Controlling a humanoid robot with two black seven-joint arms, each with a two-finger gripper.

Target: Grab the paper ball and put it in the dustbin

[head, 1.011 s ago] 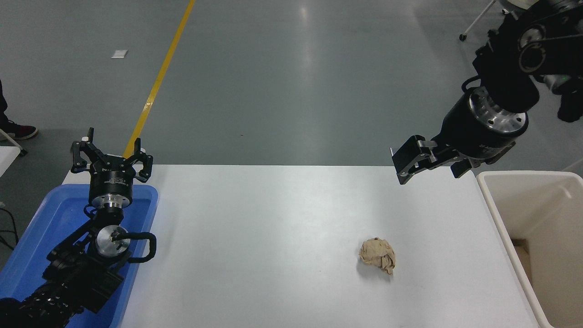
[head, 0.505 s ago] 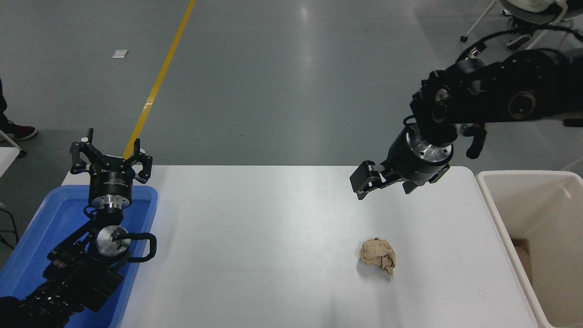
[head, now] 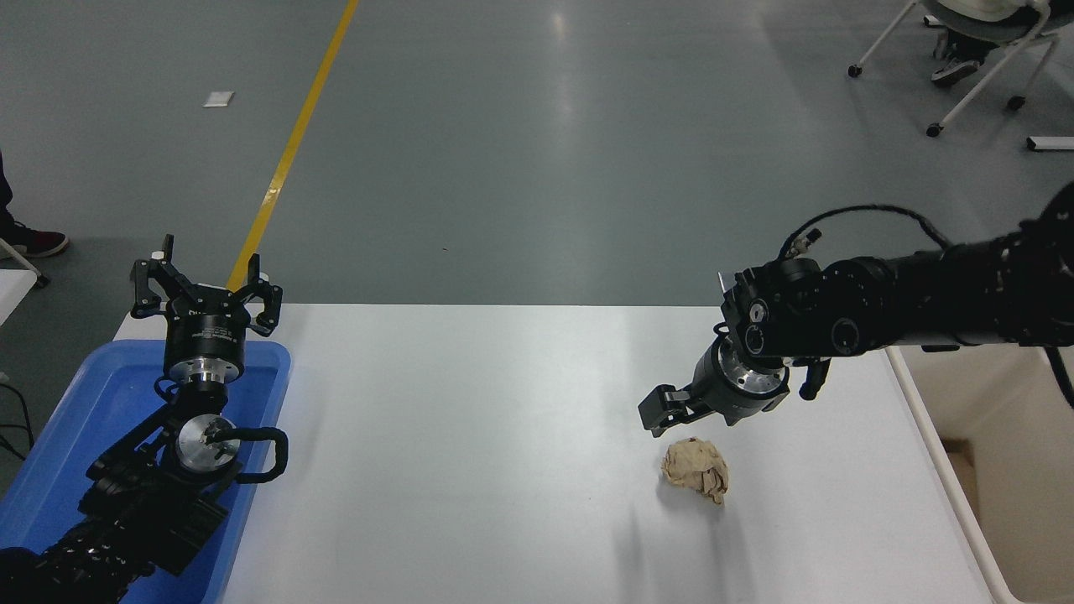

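Note:
The paper ball (head: 696, 470), a wrinkly tan-brown wad, lies on the white table (head: 470, 470) right of the middle. My right gripper (head: 657, 415) hangs just above and slightly left of the ball, apart from it; its arm reaches in from the right edge. I see the gripper side-on, so its opening is hidden. The cream-beige dustbin (head: 933, 457) stands at the table's right end, its far rim hidden by the right arm. My left gripper (head: 204, 289) is parked at the lower left, open and empty, above the blue tray.
A shallow blue plastic tray (head: 92, 403) sits at the table's left end under the left arm. A brown scrap (head: 965, 466) lies inside the dustbin. A chair (head: 973, 50) stands on the grey floor at the top right. A person's shoe (head: 33, 242) shows at the left edge.
My right arm has swung down and left from high over the table's far right corner; its gripper now hangs just above the paper ball. The ball and left arm have not moved.

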